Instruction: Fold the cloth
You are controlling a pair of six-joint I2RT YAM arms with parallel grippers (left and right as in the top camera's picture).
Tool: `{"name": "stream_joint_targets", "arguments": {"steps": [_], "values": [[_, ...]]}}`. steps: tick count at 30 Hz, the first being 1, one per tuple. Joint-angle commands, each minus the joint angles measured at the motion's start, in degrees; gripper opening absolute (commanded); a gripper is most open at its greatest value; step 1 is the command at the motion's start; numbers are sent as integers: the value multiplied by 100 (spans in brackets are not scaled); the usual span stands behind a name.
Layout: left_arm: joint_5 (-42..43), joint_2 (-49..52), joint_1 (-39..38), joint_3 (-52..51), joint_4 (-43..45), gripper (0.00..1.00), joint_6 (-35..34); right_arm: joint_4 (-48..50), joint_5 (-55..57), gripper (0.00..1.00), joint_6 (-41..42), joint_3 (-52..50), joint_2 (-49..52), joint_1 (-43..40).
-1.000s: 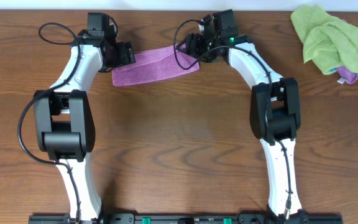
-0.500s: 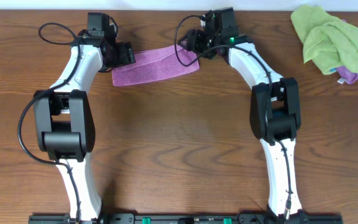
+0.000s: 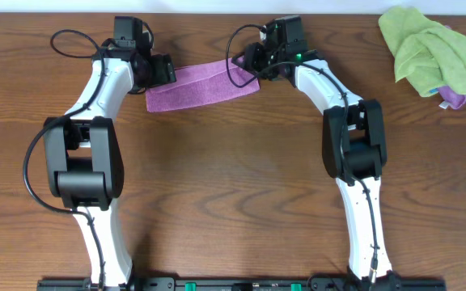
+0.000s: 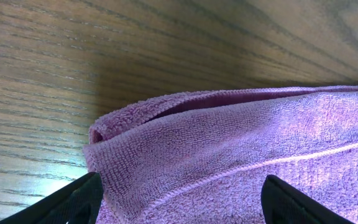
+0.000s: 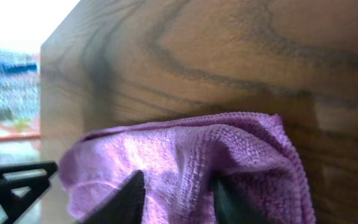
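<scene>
My right claw (image 5: 178, 200): jaws nearly together, pinching a bunched end of the purple cloth (image 3: 205, 86). My left claw (image 4: 182, 202): jaws wide apart, the cloth's other end lying between them.

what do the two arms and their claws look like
The left arm and right arm have white tube links and bulky black joint housings, with black cables looping alongside. A small green light glows near the right wrist. The left claw and right claw have black fingers.
</scene>
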Motion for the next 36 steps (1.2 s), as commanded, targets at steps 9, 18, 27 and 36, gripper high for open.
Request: {"name": "stream_joint_targets", "arguments": {"steps": [9,18,27,36], "values": [[-20,-9,-4,74,0,82,81,61,-203,1,87,96,46,7],[-42,-9,-4,74,-2,82,81,-201,-876,2,85,107,7,-168],[-42,-9,-4,74,0,82,81,-1027,-732,1,-501,107,-184,-319],[-42,-9,-4,74,-2,82,81,-1078,-640,69,-730,107,-184,-210]]}}
